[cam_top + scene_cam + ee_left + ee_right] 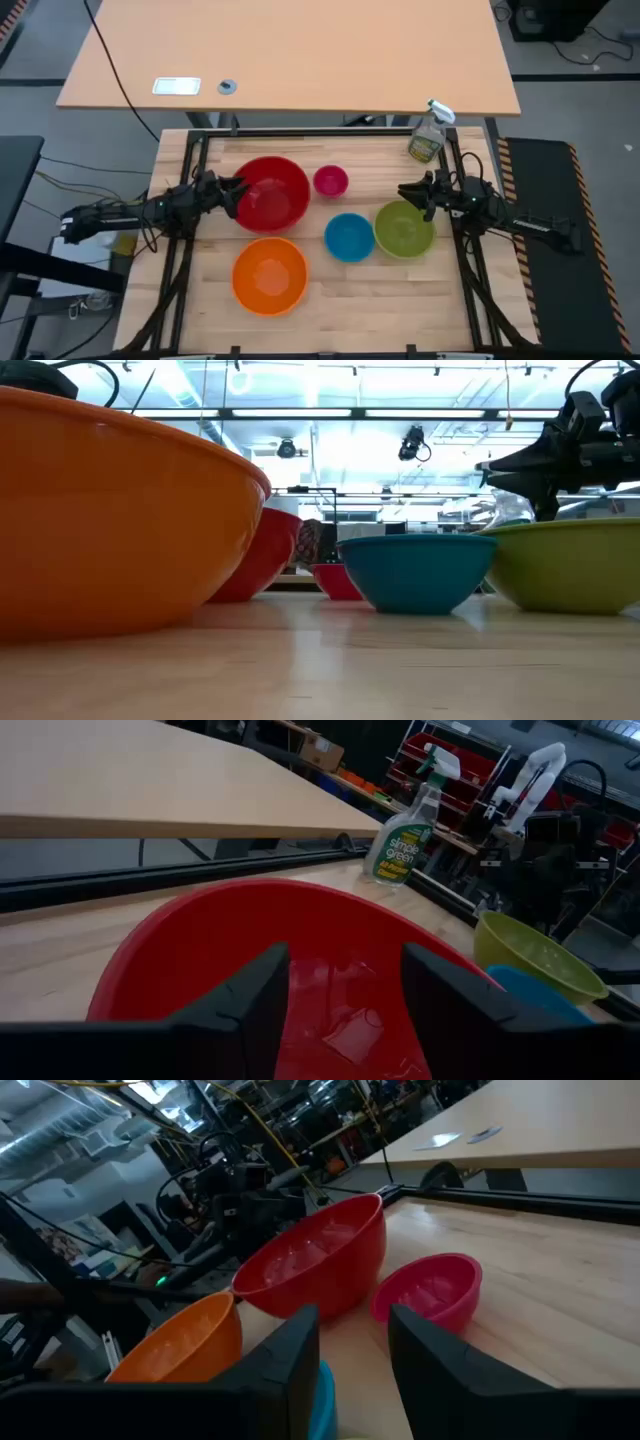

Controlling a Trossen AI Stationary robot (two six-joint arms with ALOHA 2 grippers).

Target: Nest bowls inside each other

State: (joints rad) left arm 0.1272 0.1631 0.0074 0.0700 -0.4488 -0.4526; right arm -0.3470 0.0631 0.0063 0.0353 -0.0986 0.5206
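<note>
Five bowls stand upright on the wooden table: red [272,193] at the far left, small pink [330,181] beside it, blue [349,237] in the middle, lime green [404,229] at the right, and orange [269,274] near the front. My left gripper [238,190] is open and level over the red bowl's left rim [200,920], pointing right. My right gripper [405,192] is open above the green bowl's far rim [560,530], pointing left toward the pink bowl [428,1290]. Neither has anything between its fingers.
A clear spray bottle [427,135] stands at the table's far right corner. A black frame rail [320,132] runs along the far edge, with a larger desk [290,50] beyond it. Bare wood lies along the near edge to the right of the orange bowl.
</note>
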